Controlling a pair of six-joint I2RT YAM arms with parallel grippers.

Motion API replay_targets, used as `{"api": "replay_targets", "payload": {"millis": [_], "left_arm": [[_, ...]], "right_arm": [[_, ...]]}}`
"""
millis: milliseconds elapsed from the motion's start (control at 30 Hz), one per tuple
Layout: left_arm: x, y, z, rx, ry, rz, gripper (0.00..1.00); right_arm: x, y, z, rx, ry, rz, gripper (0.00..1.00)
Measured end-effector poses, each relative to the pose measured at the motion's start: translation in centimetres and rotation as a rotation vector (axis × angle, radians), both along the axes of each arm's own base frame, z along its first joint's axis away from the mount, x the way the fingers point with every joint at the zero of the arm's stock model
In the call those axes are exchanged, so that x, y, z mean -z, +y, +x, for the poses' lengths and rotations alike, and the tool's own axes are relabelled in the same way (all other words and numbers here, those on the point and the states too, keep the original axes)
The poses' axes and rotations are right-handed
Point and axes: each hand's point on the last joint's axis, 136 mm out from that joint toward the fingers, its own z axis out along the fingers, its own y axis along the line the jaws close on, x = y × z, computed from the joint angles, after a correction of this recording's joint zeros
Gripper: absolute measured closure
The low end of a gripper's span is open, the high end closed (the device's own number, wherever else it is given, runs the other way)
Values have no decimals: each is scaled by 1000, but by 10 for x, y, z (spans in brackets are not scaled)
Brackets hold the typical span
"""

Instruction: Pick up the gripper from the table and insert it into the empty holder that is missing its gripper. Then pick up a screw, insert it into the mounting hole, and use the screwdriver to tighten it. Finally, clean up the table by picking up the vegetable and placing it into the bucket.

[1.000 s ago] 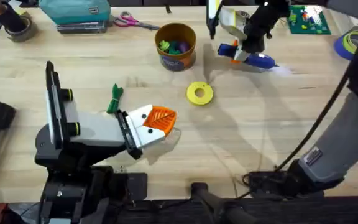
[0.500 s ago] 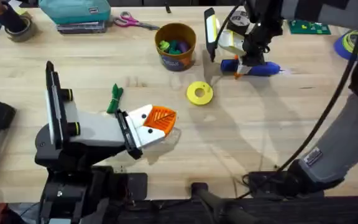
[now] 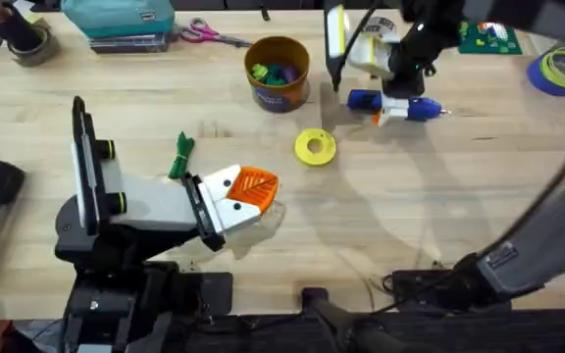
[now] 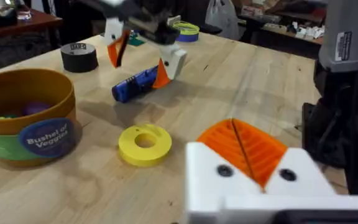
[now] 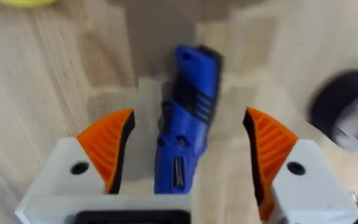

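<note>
The blue screwdriver (image 3: 405,104) lies flat on the table at the far right. My right gripper (image 3: 390,106) hangs open over it, an orange pad on each side of the blue body (image 5: 185,124). From the left wrist the screwdriver (image 4: 132,86) lies under the right gripper (image 4: 138,62). My left gripper (image 3: 256,196) is raised on the near left, its orange pads (image 4: 244,146) meeting at a thin seam. The green vegetable (image 3: 181,155) lies just behind it. The yellow bucket (image 3: 278,71) stands at the far middle. A loose gripper, an empty holder and the screw are out of view.
A yellow ring disc (image 3: 315,147) lies between the bucket and my left gripper. Scissors (image 3: 209,34), a teal box (image 3: 116,20) and a black tape roll (image 3: 27,41) sit along the far edge. A blue tape roll (image 3: 562,69) lies at the far right.
My right gripper has shifted slightly right and nearer over the screwdriver. The screwdriver has slid a little nearer and turned more level. The left arm has stayed still.
</note>
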Motion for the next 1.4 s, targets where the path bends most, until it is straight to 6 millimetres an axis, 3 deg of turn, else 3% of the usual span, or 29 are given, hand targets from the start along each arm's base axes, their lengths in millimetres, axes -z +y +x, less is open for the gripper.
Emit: {"api": "replay_targets", "payload": {"millis": [33,67,200,233,267,400,567,667,767,933,967,1067,1400], "left_arm": [[0,0,0,0,-4,2,948],[0,0,0,0,-3,1,814],[0,0,0,0,-3,1,170],[0,0,0,0,0,0,60],[0,0,0,0,0,0,26],[0,0,1,-5,-3,1,16],[-10,5,10,-59,-53,-9,15],[-29,10,19,-123,-110,-44,16],[-34,16,26,-179,-97,-64,16],[-56,28,40,-274,-43,-51,16],[-76,38,51,-336,6,-12,16],[-88,48,66,-384,91,34,16],[-78,84,108,-480,474,211,15]], "right_arm": [[-11,3,1,22,-27,15,6],[-21,5,1,49,-53,32,6],[-63,8,0,219,-145,115,6],[-71,8,0,267,-162,137,6],[-80,9,0,321,-179,161,6],[-115,10,5,510,-244,263,6],[-183,13,15,770,-355,464,6],[-216,14,6,876,-383,579,6],[-235,18,-15,921,-352,660,6],[-240,21,-49,958,-261,693,6],[-244,22,-59,963,-250,710,6],[-240,20,-73,967,-245,720,5],[-191,4,-131,1030,-221,729,6]]}}
